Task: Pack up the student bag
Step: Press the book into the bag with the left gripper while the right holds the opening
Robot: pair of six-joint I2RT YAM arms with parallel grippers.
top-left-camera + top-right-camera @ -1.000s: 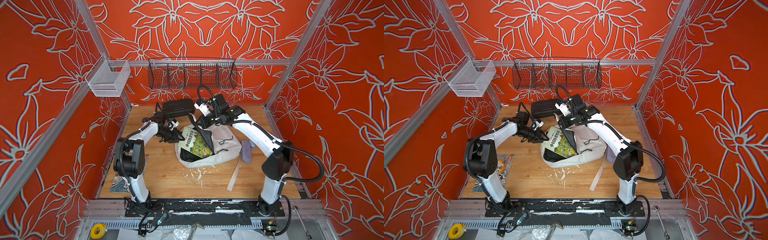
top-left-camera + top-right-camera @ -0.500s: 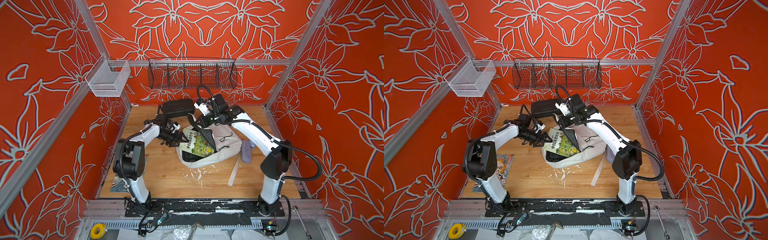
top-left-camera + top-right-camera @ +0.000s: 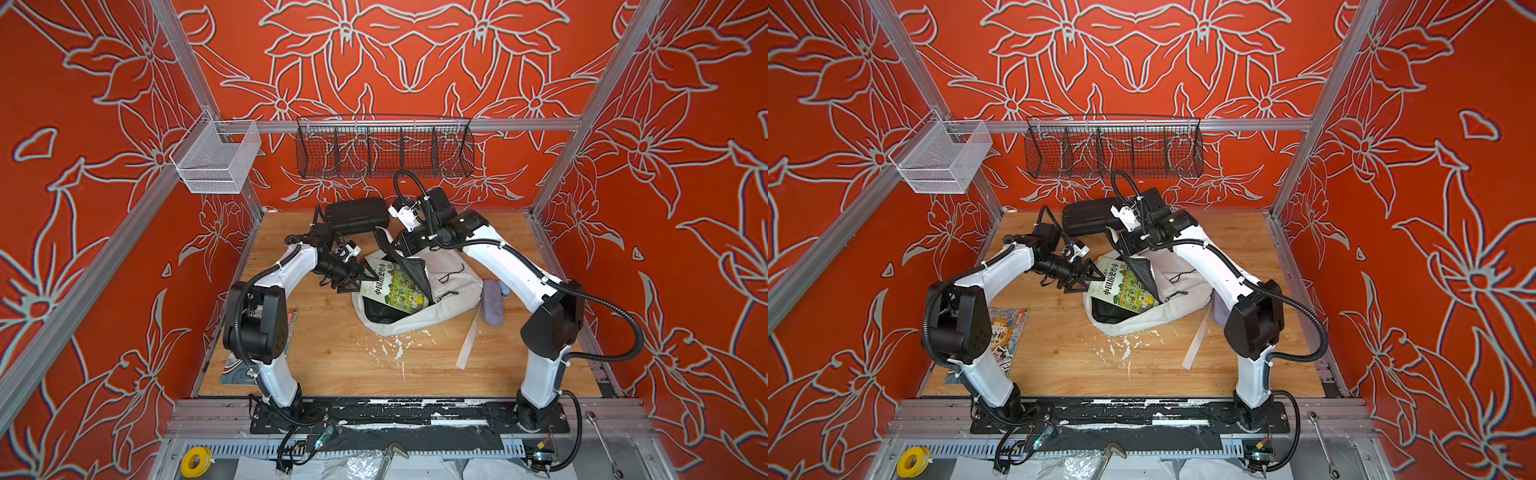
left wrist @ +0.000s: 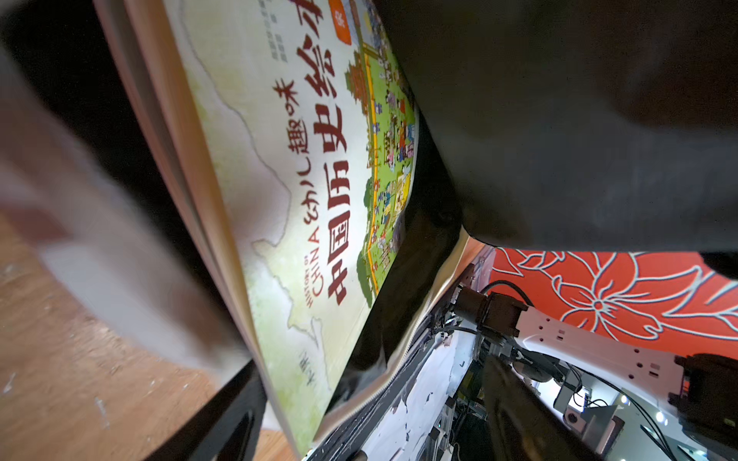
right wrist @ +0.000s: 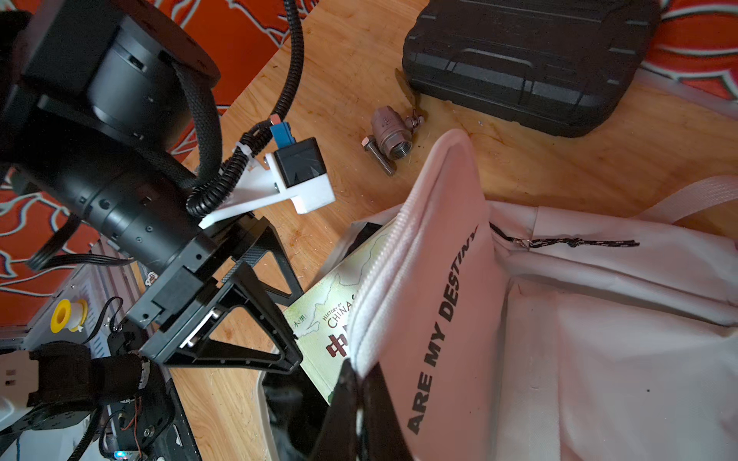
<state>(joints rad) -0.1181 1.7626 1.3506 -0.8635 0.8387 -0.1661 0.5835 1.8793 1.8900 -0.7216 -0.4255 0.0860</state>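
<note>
Book (image 3: 395, 286) is poking out of student bag (image 3: 453, 282), risking sliding out: left gripper (image 3: 361, 279) gaping, right gripper (image 5: 356, 393) pinching the flap (image 5: 423, 259).

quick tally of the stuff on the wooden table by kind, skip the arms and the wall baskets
books: 2 (green history book, comic-cover book)
bags: 1 (student bag)
hard cases: 1 (black hard case)
soft pouches: 1 (grey-purple pouch)
metal parts: 2 (valve, bolt)
total: 7
</note>
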